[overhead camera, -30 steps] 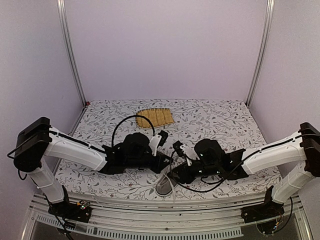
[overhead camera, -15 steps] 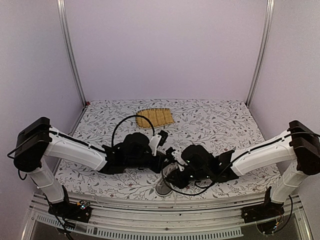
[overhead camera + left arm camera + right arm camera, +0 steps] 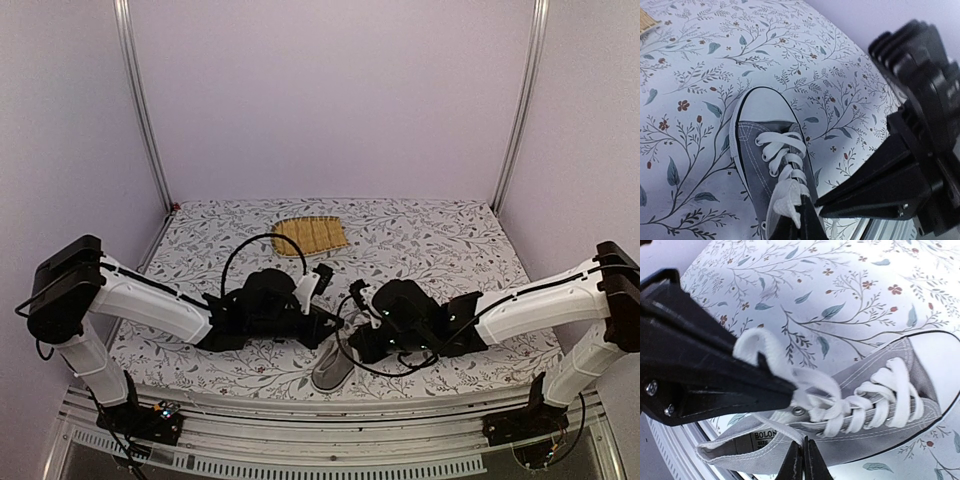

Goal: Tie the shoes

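A small grey sneaker (image 3: pixel 331 371) with a white toe cap lies near the table's front edge, between both arms. In the left wrist view the shoe (image 3: pixel 757 150) points its toe away, and my left gripper (image 3: pixel 801 214) is shut on a bunched loop of white lace (image 3: pixel 785 197) above the tongue. In the right wrist view my right gripper (image 3: pixel 803 449) is shut on a thin lace strand (image 3: pixel 771 422) that runs across the shoe's (image 3: pixel 865 445) open collar. The left gripper's black fingers (image 3: pixel 715 385) cross this view and hold the lace loop (image 3: pixel 756 342) up.
A yellow woven mat (image 3: pixel 311 235) lies at the back of the floral tablecloth. A black cable (image 3: pixel 243 252) arcs above the left arm. The table's front rail (image 3: pixel 320 405) runs just below the shoe.
The right gripper's jaws have closed onto the lace strand. The right arm swung in toward the shoe, then eased back to the right. The left gripper stayed shut on the loop.
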### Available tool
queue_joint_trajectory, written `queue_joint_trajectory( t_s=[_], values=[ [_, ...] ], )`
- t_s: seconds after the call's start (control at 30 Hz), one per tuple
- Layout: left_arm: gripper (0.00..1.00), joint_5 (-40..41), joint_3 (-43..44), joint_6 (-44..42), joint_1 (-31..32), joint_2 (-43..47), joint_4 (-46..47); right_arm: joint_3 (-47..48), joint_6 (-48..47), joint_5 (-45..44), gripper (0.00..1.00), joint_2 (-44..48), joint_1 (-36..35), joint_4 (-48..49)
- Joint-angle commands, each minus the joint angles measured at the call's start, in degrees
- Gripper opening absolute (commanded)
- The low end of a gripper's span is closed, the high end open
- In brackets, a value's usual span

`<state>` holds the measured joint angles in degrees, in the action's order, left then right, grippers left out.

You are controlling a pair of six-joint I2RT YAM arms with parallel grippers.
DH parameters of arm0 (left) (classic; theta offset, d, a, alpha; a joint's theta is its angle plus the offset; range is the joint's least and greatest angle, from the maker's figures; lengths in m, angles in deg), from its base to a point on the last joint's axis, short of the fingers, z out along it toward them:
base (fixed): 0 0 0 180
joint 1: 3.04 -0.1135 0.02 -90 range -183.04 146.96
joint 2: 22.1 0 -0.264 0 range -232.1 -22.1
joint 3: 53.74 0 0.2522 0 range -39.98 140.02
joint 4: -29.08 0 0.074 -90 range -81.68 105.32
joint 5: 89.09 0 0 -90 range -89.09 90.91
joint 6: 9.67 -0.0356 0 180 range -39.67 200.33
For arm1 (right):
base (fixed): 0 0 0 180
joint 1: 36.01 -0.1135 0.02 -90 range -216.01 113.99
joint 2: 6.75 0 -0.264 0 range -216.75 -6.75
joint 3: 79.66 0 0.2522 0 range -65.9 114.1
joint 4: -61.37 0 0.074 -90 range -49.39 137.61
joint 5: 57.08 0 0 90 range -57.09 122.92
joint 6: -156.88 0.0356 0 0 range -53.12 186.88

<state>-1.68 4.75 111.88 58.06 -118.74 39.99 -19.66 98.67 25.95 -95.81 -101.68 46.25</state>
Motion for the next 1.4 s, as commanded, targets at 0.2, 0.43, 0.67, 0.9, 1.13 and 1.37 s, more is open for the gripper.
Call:
queue_joint_trajectory(
  t_s=[0.2, 0.43, 0.67, 0.9, 1.13, 1.37],
  values=[
    [0.00, -1.65, -1.52, -0.34, -0.80, 1.40, 4.13, -0.22, 1.07, -2.21, 0.02, 4.57, 5.92, -3.81],
    [0.00, -3.59, -2.82, -0.56, -0.81, 0.83, 6.30, 1.76, -2.60, 0.90, 0.02, 3.25, 5.99, -1.22],
    [0.00, -6.53, -6.33, -2.82, -0.65, 1.60, 8.63, 2.38, -4.18, 5.01, 0.02, 1.36, 5.95, 0.08],
    [0.00, -7.84, -9.18, -5.78, 1.16, 2.94, 7.70, 0.16, -2.70, 6.51, 0.02, 2.07, 5.95, -1.09],
    [0.00, -6.94, -9.66, -6.88, 2.32, 3.74, 5.70, -1.87, 0.23, 6.63, 0.02, 2.14, 5.90, -3.38],
    [0.09, -6.43, -9.43, -7.76, 3.32, 4.63, 2.95, -3.29, 1.75, 6.50, 0.02, 3.26, 5.90, -3.45]
  ],
)
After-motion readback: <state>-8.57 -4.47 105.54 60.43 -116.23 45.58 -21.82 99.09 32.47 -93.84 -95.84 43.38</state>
